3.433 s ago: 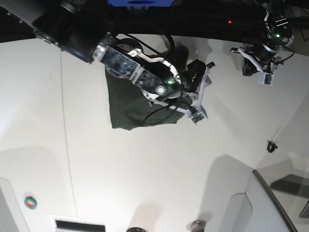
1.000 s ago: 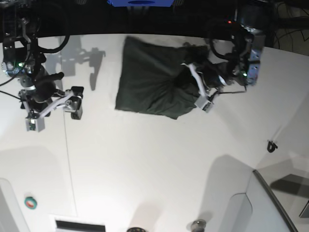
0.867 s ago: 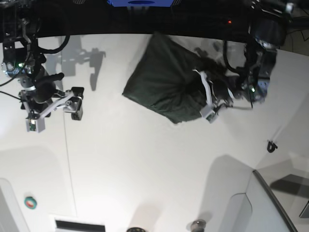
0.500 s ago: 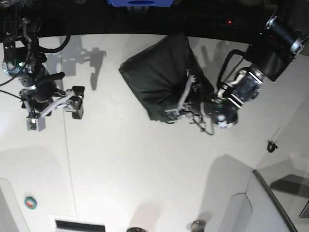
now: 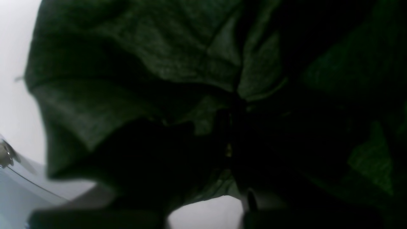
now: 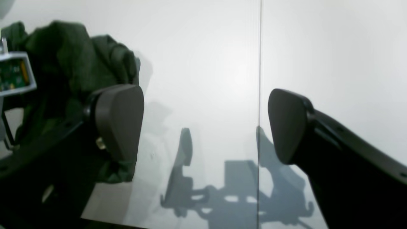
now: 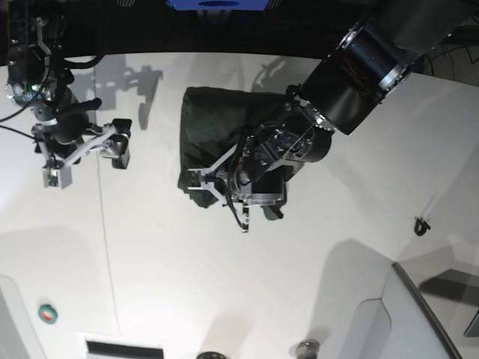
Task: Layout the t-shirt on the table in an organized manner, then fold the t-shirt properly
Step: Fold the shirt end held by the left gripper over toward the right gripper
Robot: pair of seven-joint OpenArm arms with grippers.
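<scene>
Left gripper point(image 7: 217, 183) pinching the bunched t-shirt point(image 7: 213, 123); right gripper point(image 7: 82, 158) idle.

The left jaws are closed on gathered fabric, likely to drag the shirt flat; it trails away from them across the table point(image 7: 224, 284), long axis along that line. The right jaws stand wide apart, empty, well clear.

A small round object with a green rim and red centre point(image 7: 47, 313) sits in the lower left of the base view. Just right of it, at the bottom edge, lies a dark rectangular slot in a white frame point(image 7: 123, 348). Two rounded knobs show along the bottom edge, one dark point(image 7: 212, 354) and one greyish point(image 7: 307, 348). A small dark hook-like piece point(image 7: 421, 225) lies at the right side. Below it, a pale grey panel with a dark edge point(image 7: 419, 314) fills the lower right corner. A blue strip point(image 7: 216, 4) sits at the top centre.
</scene>
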